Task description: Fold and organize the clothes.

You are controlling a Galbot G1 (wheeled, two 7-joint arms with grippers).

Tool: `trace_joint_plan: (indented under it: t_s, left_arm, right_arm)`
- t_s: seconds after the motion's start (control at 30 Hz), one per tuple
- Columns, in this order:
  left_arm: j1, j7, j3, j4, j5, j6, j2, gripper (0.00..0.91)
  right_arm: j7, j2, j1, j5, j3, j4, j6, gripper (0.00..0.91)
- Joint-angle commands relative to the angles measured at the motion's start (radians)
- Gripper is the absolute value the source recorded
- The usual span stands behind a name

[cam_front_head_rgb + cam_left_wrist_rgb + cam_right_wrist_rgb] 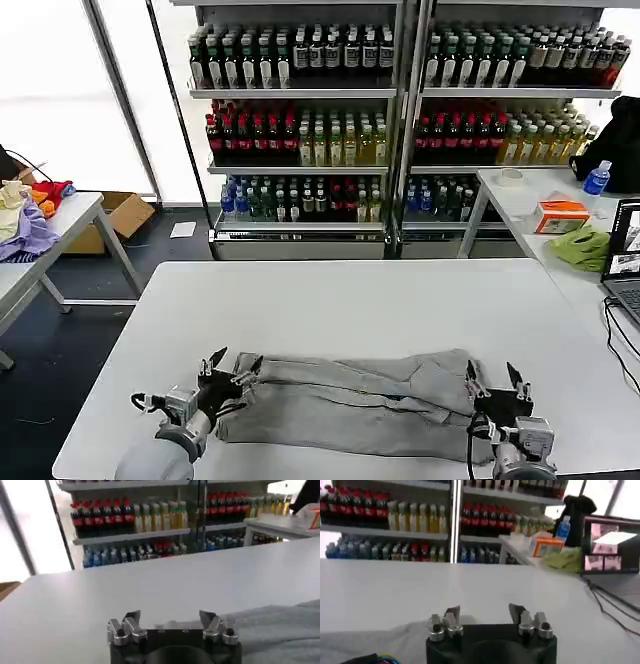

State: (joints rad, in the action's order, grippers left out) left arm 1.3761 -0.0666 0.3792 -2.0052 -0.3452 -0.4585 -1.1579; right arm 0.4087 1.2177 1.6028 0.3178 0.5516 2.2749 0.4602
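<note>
The left gripper (232, 366) sits at the left end of the light grey cotton garment (350, 405), fingers spread and holding nothing; the right gripper (494, 382) sits at the right end, likewise spread and empty. The garment lies in a long, wrinkled band across the near edge of the white tabletop (350, 300), already doubled over lengthwise by the look of it. The step in hand seems to be taking both ends for another fold. To do it well, each gripper should pinch all the layers at matching corners, lift evenly, and keep the cloth taut. Beyond the tabletop stand shelves of bottled drinks (300, 130).
</note>
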Motion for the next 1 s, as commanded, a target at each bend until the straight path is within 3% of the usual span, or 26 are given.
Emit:
trace_joint_plan:
  t_s: [0.03, 0.23, 0.27, 0.3, 0.33, 0.6, 0.77, 1.0]
  left_arm:
    - [0.033, -0.047, 0.027, 0.013, -0.035, -0.029, -0.103, 0.907]
    - [0.04, -0.042, 0.022, 0.038, -0.036, -0.03, -0.119, 0.907]
    - [0.041, -0.041, 0.021, 0.043, -0.036, -0.03, -0.12, 0.705]
    - [0.042, -0.039, 0.019, 0.048, -0.036, -0.03, -0.121, 0.322]
    - [0.044, -0.034, 0.019, 0.05, -0.036, -0.03, -0.122, 0.03]
    - [0.064, 0.0, 0.019, 0.058, -0.036, -0.026, -0.117, 0.01]
    - [0.052, 0.018, 0.039, 0.081, -0.034, 0.035, -0.12, 0.0]
    - [0.04, 0.027, 0.068, 0.085, -0.018, 0.05, -0.106, 0.0]
  right_arm:
    - [0.002, -0.001, -0.002, -0.009, 0.028, 0.06, -0.015, 0.907]
    - [0.002, -0.004, -0.017, -0.005, 0.023, 0.061, -0.012, 0.907]
    - [0.002, -0.005, -0.019, -0.004, 0.022, 0.062, -0.01, 0.907]
    - [0.002, -0.007, -0.022, -0.003, 0.021, 0.063, -0.009, 0.907]
    - [0.002, -0.007, -0.023, -0.002, 0.021, 0.063, -0.009, 0.907]
    - [0.004, -0.016, -0.045, 0.013, 0.028, 0.071, 0.007, 0.907]
    - [0.002, -0.022, -0.067, 0.017, 0.033, 0.06, 0.019, 0.907]
    - [0.007, -0.033, -0.116, 0.032, 0.038, 0.047, 0.043, 0.907]
